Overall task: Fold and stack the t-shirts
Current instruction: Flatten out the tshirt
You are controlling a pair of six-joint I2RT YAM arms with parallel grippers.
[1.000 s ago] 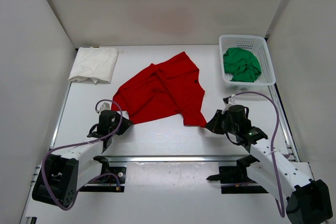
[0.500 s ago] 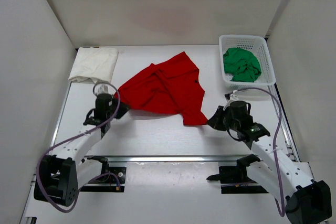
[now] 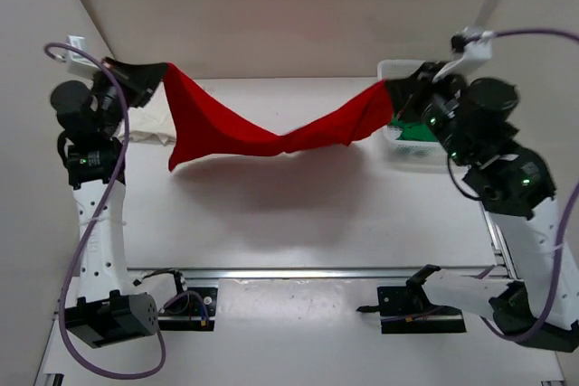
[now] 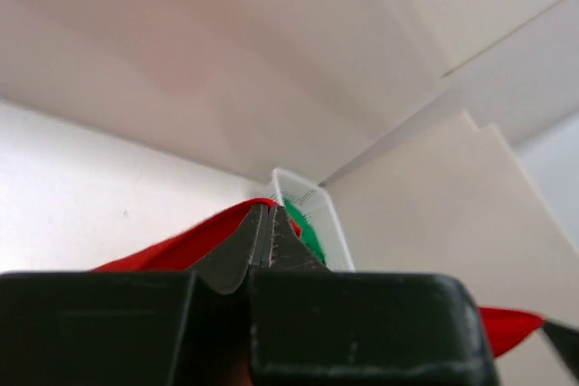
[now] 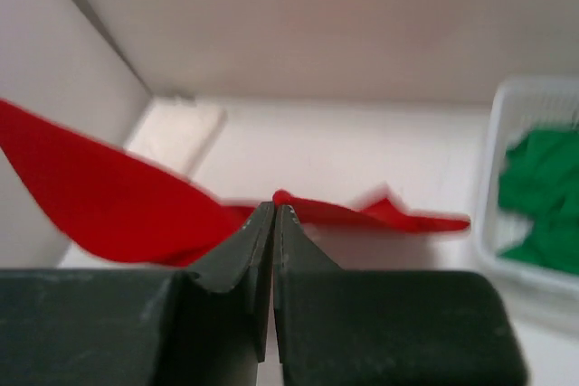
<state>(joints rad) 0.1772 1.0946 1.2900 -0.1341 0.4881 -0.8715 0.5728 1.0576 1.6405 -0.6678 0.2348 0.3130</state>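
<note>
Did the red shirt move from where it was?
Yes. The red shirt went up off the table and now hangs stretched between the left claw and the right claw, its right end by the basket.

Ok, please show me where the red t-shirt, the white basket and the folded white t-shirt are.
red t-shirt (image 3: 222, 128), top external view, on the sagging left half of the cloth.
white basket (image 3: 392, 64), top external view, on its far rim.
folded white t-shirt (image 3: 145, 119), top external view, on its visible middle.
</note>
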